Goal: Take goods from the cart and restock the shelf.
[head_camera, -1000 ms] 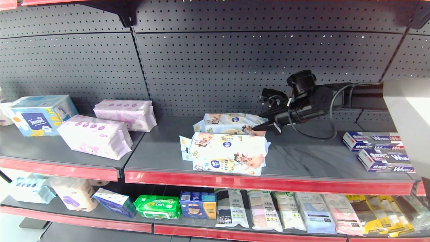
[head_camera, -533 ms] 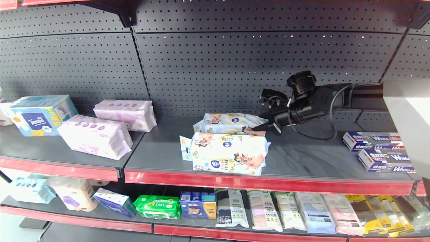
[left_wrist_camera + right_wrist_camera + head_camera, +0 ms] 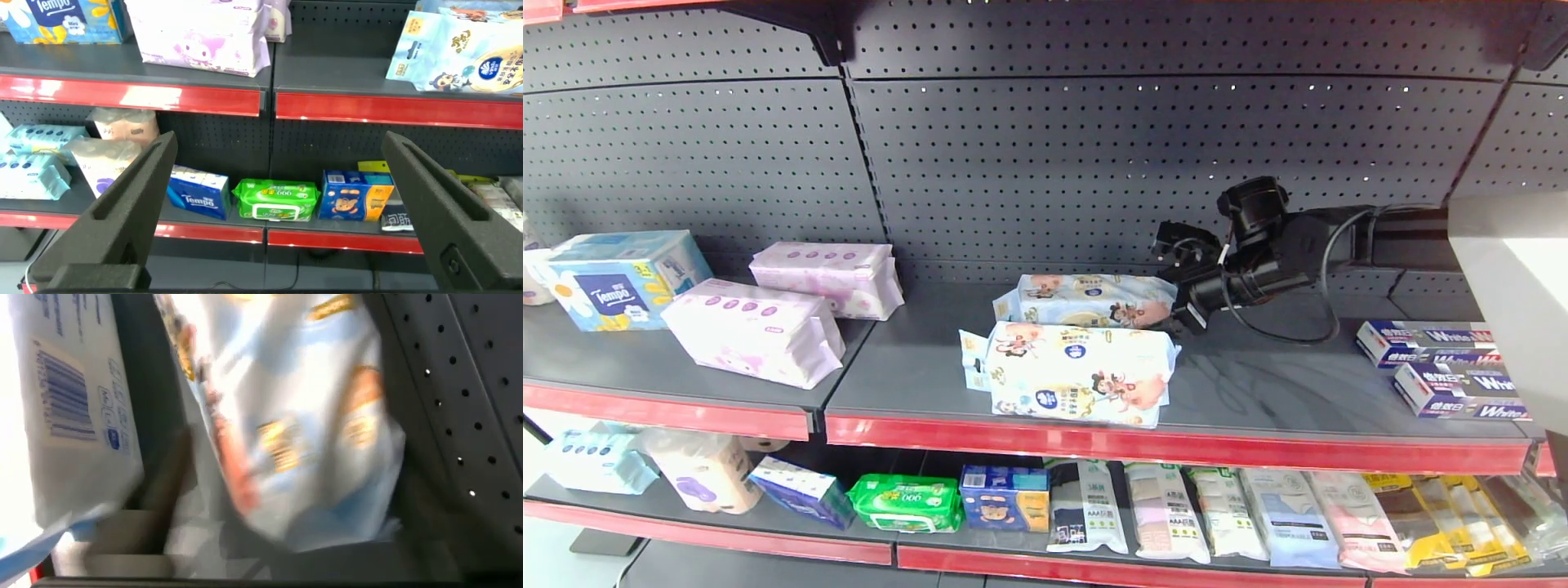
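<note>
While my left gripper [image 3: 278, 143] hangs low in front of the shelving, jaws spread wide with nothing between them, the work sits higher up. Nearest on the middle shelf [image 3: 1258, 392], a cartoon-printed tissue pack [image 3: 1074, 374] lies flat by the front lip. Just behind it lies the second tissue pack [image 3: 1094, 300], and my right gripper [image 3: 1180, 304] is up against its right end. Those jaws are open, not closed on the wrapper. I judge this pack light, soft and squashy, with a slick, loose film wrapper, so it would sag if lifted by one end and crumple under a hard pinch. A hold across the short end, deep enough to catch the tissue block and not only the film, looks safest to me; sliding it flat along the shelf would also serve. Farther back stands the pegboard panel [image 3: 1054, 163], near enough to stop the pack.
</note>
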### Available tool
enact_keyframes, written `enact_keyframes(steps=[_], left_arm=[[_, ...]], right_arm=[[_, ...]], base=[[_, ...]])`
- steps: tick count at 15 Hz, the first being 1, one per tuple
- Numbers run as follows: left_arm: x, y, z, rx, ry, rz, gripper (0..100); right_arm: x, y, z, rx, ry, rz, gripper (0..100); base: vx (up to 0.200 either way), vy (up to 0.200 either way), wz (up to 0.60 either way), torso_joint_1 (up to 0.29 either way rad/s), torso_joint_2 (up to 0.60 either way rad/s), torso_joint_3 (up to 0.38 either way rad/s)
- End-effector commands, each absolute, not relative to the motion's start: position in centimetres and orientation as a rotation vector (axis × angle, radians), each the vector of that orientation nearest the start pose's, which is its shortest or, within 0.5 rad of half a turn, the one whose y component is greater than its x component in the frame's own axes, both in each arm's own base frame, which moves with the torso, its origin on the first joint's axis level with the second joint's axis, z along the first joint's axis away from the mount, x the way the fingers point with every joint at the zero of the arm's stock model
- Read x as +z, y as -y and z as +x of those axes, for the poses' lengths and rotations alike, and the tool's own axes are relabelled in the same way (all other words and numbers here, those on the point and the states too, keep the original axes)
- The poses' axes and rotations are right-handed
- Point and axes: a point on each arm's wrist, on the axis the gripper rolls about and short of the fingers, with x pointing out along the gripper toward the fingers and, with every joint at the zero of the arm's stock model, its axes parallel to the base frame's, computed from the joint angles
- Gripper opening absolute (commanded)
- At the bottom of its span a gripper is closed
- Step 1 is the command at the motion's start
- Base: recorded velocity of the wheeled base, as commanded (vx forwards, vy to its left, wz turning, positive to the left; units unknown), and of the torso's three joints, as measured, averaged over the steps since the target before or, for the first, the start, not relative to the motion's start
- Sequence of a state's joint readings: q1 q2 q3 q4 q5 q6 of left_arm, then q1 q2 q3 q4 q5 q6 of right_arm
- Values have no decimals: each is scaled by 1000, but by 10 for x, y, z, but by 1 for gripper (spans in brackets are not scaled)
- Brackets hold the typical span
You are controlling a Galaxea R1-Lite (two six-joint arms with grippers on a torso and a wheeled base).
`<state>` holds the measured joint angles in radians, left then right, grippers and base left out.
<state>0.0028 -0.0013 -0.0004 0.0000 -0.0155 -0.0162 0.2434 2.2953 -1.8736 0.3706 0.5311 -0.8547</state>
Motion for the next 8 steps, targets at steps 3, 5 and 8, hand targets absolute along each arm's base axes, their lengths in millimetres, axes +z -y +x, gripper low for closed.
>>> enact_keyframes(steps=[3, 5, 8], left_arm=[[75, 0, -23, -11, 0, -17, 100], [75, 0, -23, -12, 0, -17, 100], [75, 0, -23, -12, 0, -17, 100]], right_arm=[[158, -114, 442, 1001, -429, -645, 100], [161, -105, 438, 987, -442, -637, 100], [164, -90, 428, 966, -473, -621, 100]], base=[[0, 0, 0, 0, 0, 0], [0, 0, 0, 0, 0, 0], [0, 0, 0, 0, 0, 0]])
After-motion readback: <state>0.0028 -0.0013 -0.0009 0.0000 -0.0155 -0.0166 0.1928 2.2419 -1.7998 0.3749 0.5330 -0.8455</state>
